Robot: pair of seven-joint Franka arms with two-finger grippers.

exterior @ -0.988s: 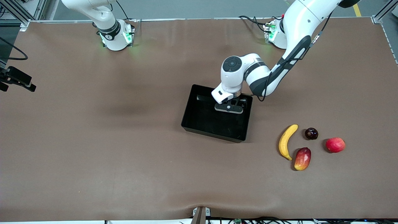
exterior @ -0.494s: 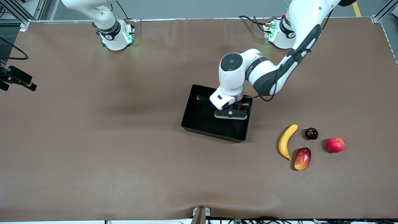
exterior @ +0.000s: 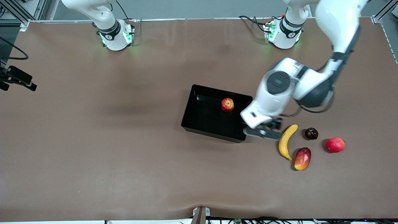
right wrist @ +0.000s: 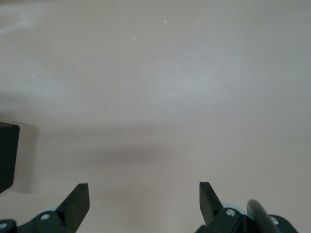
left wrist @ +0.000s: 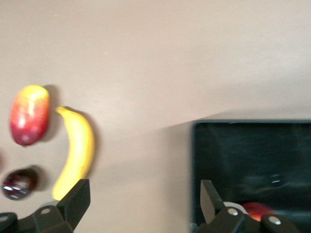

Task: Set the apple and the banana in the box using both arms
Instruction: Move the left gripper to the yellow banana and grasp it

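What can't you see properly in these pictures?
- Right gripper: partly outside the front view; only its open fingertips show in the right wrist view.
- Left gripper: in the front view the arm's wrist covers its top and motion blurs it.
- Apple: in the left wrist view a gripper finger hides most of it.
- Box: cut off by the edge of the right wrist view.
- Dark fruit: too small to name.

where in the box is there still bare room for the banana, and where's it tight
Most of the box floor is bare: the whole stretch nearer the front camera and toward the right arm's end. The apple sits close to the wall nearest the robot bases. It is tight outside, where the banana, mango-like fruit and dark fruit cluster, with the open left gripper beside them.
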